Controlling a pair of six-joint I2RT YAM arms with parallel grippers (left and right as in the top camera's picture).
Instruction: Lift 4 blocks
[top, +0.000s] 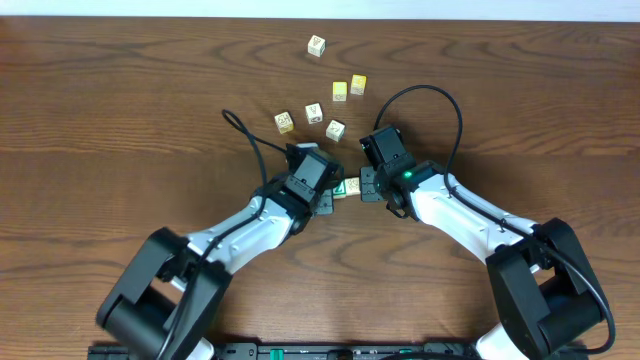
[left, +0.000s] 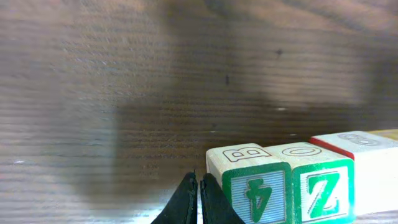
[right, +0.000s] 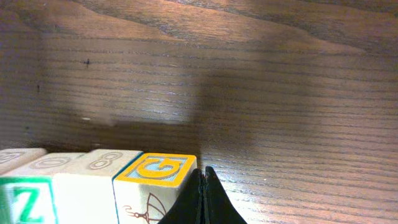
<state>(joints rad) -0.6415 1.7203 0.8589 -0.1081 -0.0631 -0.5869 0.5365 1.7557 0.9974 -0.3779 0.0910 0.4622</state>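
Robot lab bench: wooden table (top: 110, 110), left arm (top: 240, 228), right arm (top: 465, 212), cables (top: 428, 87).

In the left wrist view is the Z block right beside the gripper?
No, another green block sits between the Z block and the left gripper.

2 white-shelled arms (top: 460, 210) with black joints (top: 545, 262), looping black cables (top: 425, 88) and 1 green light (top: 407, 178).

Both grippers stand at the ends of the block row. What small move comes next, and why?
The left gripper and right gripper are shut, one at each end of the row of blocks, so only squeezing can lift it. Probably lift both together, slowly, pressing inward.
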